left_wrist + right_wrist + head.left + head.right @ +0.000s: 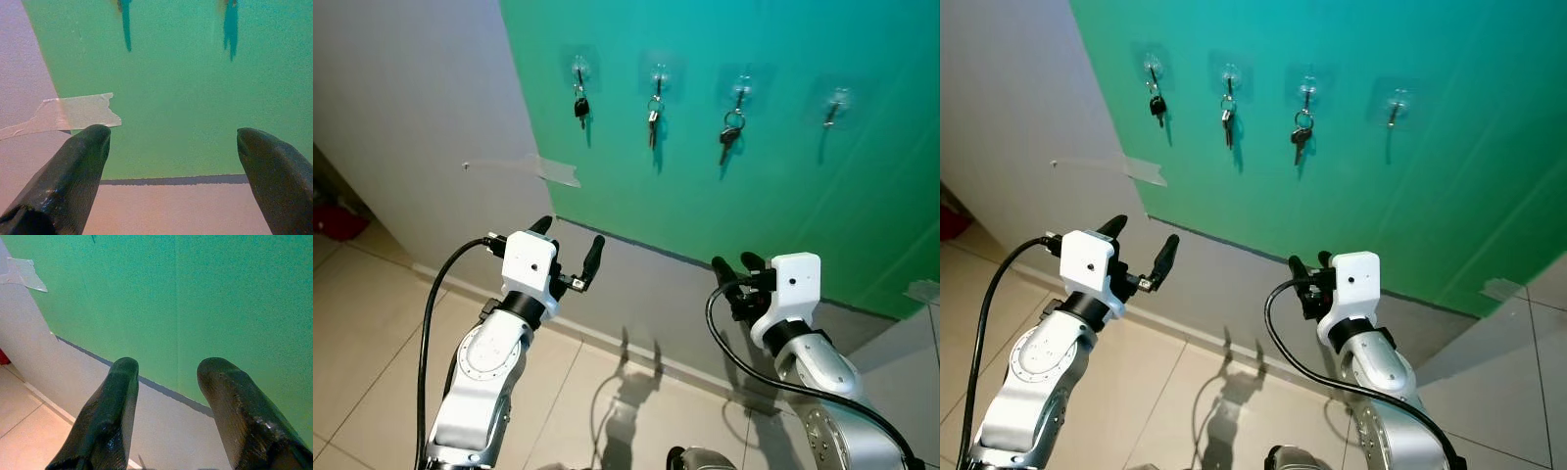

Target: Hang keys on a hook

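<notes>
Nearest, at 7 o'clock: left gripper (570,248) raised on its silver arm, black fingers (73,181) spread wide, nothing between them, a black cable looping down from the wrist. At 5 o'clock: right gripper (737,264) lifted to about the same height, fingers (110,416) parted by a narrower gap, likewise empty, a black cable curling beneath it. Both pointing toward the wall ahead, well apart from it.

Below and beyond, between 6 and 8 o'clock: beige tiled floor (372,323) carrying the arms' shadows, running to a pale skirting strip at the base of the grey wall (411,117). At 9 o'clock, low on the floor by the wall edge: something red (337,220), too blurred to identify.

Farther, on the wall from 10 to 3 o'clock: large green sheet (754,117), its lower edge slanting down toward 3 o'clock, its edge at 10 o'clock held by a strip of clear tape (553,171).

Farthest, along 12 o'clock: four clear adhesive hooks in a row on the green sheet. First hook (578,70) at 11 o'clock with a dark-headed key (580,106) hanging. Second hook (658,74) with a key (653,119) on a ring. Third hook (742,89) with a key (728,135) on a larger ring. Fourth hook (838,98) at 1 o'clock, with only a short dark pendant piece visible, too small to identify.
</notes>
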Motion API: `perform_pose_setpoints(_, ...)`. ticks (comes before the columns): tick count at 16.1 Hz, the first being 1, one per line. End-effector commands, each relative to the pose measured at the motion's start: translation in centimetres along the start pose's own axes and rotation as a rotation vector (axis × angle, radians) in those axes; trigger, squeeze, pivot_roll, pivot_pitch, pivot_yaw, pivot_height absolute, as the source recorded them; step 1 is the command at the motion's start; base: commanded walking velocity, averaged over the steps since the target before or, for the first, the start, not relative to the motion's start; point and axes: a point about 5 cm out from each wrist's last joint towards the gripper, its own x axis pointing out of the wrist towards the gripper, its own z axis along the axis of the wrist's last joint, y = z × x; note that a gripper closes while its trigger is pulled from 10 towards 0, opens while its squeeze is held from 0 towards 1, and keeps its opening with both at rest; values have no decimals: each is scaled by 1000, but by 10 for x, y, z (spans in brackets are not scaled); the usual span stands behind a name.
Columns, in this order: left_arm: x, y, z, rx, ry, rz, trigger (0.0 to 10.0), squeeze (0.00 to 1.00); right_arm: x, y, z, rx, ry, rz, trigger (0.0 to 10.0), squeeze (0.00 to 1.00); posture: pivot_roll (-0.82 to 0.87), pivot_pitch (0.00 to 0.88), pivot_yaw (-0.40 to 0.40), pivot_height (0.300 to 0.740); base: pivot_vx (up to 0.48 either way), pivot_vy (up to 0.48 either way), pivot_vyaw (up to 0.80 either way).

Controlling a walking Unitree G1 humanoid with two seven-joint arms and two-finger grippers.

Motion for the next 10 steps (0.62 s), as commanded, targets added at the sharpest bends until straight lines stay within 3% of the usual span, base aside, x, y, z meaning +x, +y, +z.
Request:
perform_pose_setpoints(1,0,5,2,16,-5,11,10000,0,1,0,-1,-6,8,-14,10000,0,-128,83,44,740,0,0,0)
perform_pose_setpoints(8,0,1,3,2,-6,-13,10000,0,-3,-4,-4,-9,11,-43,10000,0,-132,97,58,740,0,0,0)
perform_pose_setpoints(10,0,0,3,-6,-8,-16,10000,0,-6,-6,-8,12,31,-66,10000,0,-135,97,60,740,0,341,-400)
